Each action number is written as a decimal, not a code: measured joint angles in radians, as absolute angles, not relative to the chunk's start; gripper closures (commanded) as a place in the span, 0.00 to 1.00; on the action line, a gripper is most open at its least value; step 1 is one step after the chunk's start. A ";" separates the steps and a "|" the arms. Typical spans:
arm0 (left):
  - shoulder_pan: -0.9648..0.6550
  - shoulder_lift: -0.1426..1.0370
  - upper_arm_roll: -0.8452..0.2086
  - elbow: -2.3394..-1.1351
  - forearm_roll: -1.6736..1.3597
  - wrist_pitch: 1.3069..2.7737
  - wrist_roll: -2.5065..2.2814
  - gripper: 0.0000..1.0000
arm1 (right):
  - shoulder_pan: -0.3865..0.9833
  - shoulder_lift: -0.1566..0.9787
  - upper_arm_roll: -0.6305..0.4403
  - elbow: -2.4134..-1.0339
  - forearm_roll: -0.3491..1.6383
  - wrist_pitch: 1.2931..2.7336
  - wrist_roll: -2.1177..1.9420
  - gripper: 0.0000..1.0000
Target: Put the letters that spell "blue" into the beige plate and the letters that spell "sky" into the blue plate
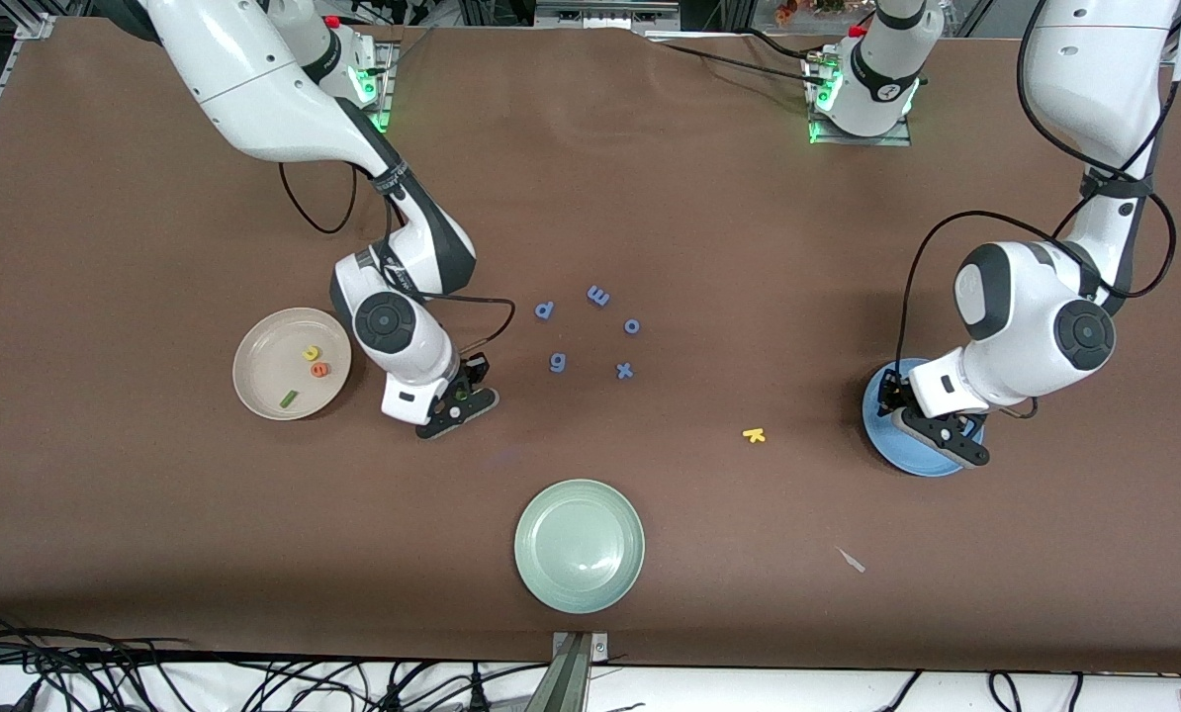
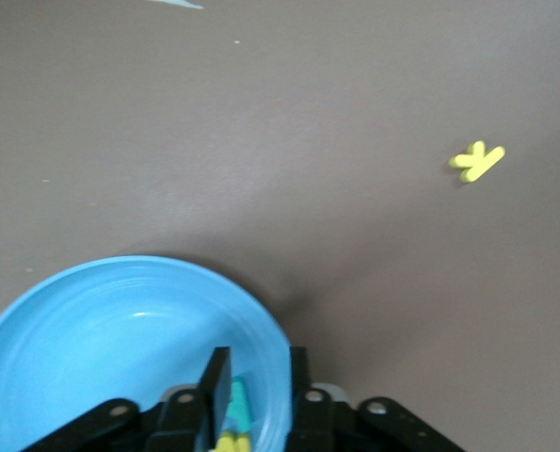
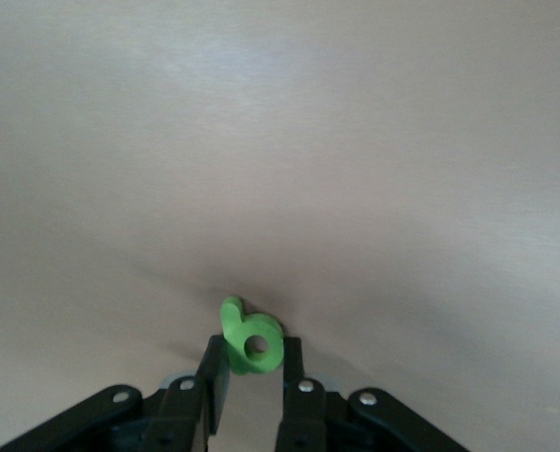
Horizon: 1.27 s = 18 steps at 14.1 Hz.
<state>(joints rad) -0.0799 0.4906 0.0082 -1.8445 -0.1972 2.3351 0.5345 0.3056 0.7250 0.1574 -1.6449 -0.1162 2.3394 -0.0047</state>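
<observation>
Your right gripper (image 3: pixel 253 372) pinches the green b (image 3: pixel 251 339) (beside the beige plate (image 1: pixel 254 381)); your left gripper (image 2: pixel 251 395), fingers parted, hangs over the blue plate (image 2: pixel 110 330).

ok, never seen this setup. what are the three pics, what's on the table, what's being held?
Two robot arms at a brown table. The big picture looks down from across the table; the other two come from cameras on each wrist.

On the table: a beige plate holding a yellow u, orange e and green l; five blue letters mid-table; a pale green plate; a yellow k.

The right gripper, beside the beige plate, is closed on a green b. The left gripper is over the blue plate, with teal and yellow letters between its fingers.
</observation>
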 measured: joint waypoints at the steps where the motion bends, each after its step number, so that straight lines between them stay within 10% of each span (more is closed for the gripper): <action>1: -0.089 0.492 -0.017 -1.845 -0.197 2.336 0.478 0.36 | 0.289 0.718 0.156 -1.631 -0.116 2.305 -0.025 0.86; 11: -0.272 0.670 -0.073 -1.789 -0.197 2.567 0.215 0.28 | 0.200 0.587 0.011 -1.617 -0.115 1.884 -0.096 0.84; 12: -0.274 0.681 -0.073 -1.770 -0.197 2.568 0.216 0.28 | 0.191 0.589 -0.007 -1.625 -0.115 1.878 -0.098 0.71; 13: -0.275 0.689 -0.073 -1.754 -0.197 2.568 0.216 0.28 | 0.170 0.593 -0.016 -1.635 -0.115 1.877 -0.102 0.17; 14: -0.277 0.693 -0.073 -1.746 -0.197 2.568 0.216 0.28 | 0.144 0.601 -0.019 -1.641 -0.114 1.877 -0.109 0.00; 18: -0.277 0.710 -0.072 -1.739 -0.191 2.568 0.229 0.28 | 0.109 0.614 -0.013 -1.632 -0.112 1.880 -0.113 0.00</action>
<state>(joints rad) -0.2774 0.7095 -0.0724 -1.7385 -0.1914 2.5685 0.2287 0.1085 0.6140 -0.0128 -1.6319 -0.1119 1.8795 -0.1128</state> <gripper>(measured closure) 0.278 0.423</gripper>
